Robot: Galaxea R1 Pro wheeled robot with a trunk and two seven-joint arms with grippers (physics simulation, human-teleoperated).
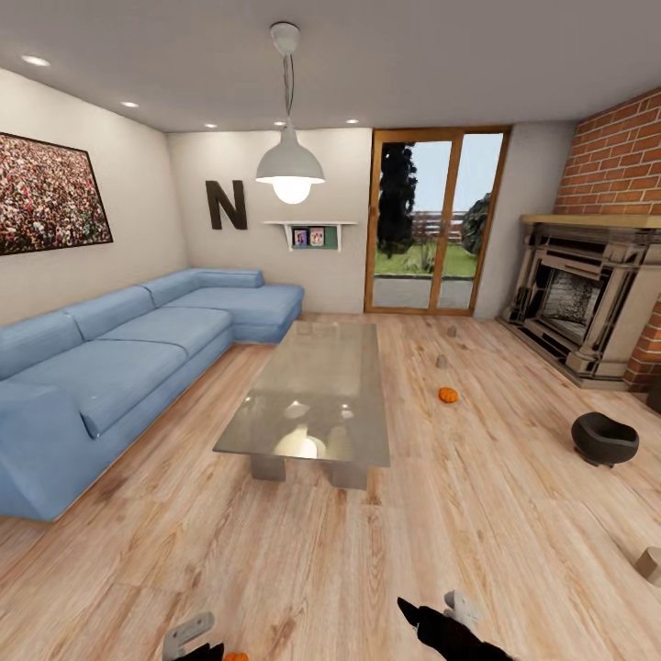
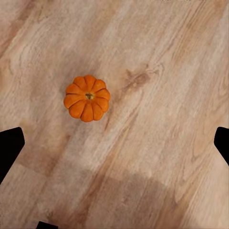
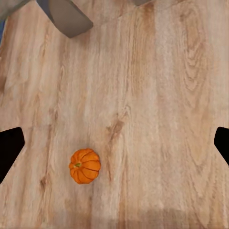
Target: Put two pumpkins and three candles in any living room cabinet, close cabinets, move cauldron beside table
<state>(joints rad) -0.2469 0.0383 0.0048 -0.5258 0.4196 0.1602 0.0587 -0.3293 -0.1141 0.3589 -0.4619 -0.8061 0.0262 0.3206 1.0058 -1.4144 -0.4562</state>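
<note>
Wood-plank flooring is stretching from a blue sofa (image 1: 119,367) to the fireplace (image 1: 588,303), with the grey table (image 1: 317,390) sitting between. One pumpkin (image 1: 447,395) and two candles (image 1: 442,362) are lying beyond it; the cauldron (image 1: 603,437) is standing near the hearth. Another pumpkin (image 2: 87,98) is resting on bare boards beneath the left gripper (image 2: 114,143), its jaws spread wide and empty. The right gripper (image 3: 114,145) is likewise hanging open.

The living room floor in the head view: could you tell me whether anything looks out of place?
Yes: a pumpkin, small candles and a black cauldron lie scattered on the floor right of the coffee table, with nothing stored away.
</note>
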